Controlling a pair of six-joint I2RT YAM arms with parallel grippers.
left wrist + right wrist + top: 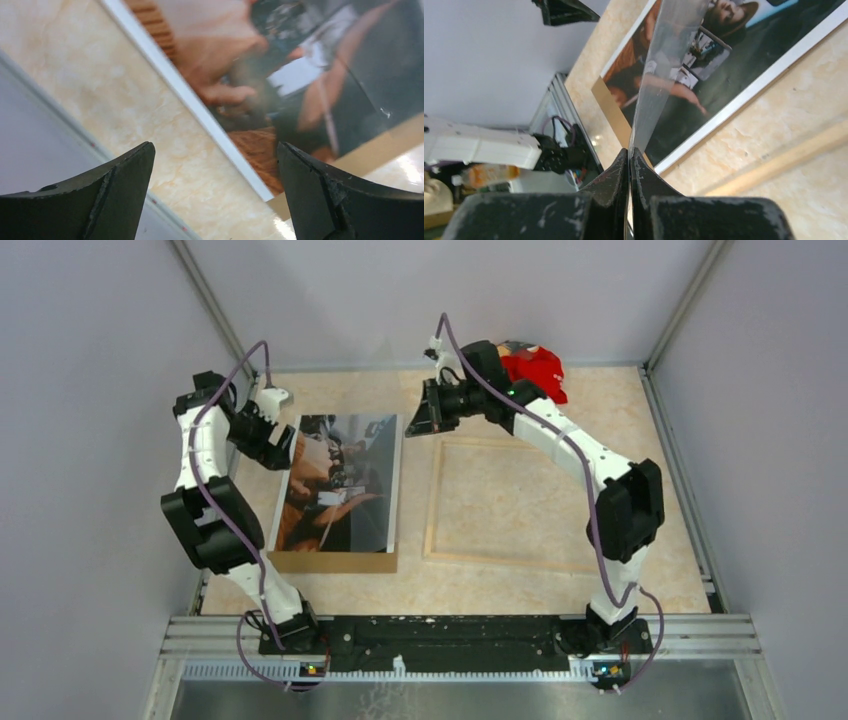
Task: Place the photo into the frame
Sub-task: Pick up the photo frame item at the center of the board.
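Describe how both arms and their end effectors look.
Both the left arm and right arm have white links, bulky black joint housings and a purple cable running along them. The left end effector and right end effector have black, tapering fingers; the right's look scuffed.

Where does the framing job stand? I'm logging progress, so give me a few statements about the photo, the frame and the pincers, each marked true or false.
1. The left pincer is open and holds nothing. True.
2. The photo lies inside the frame. False: it lies picture side up on a brown board, beside the frame and apart from it.
3. The right pincer is shut on a thin clear sheet. True.
4. The frame stands upright against the wall. False: it lies flat on the table, wood side up, with nothing in it.
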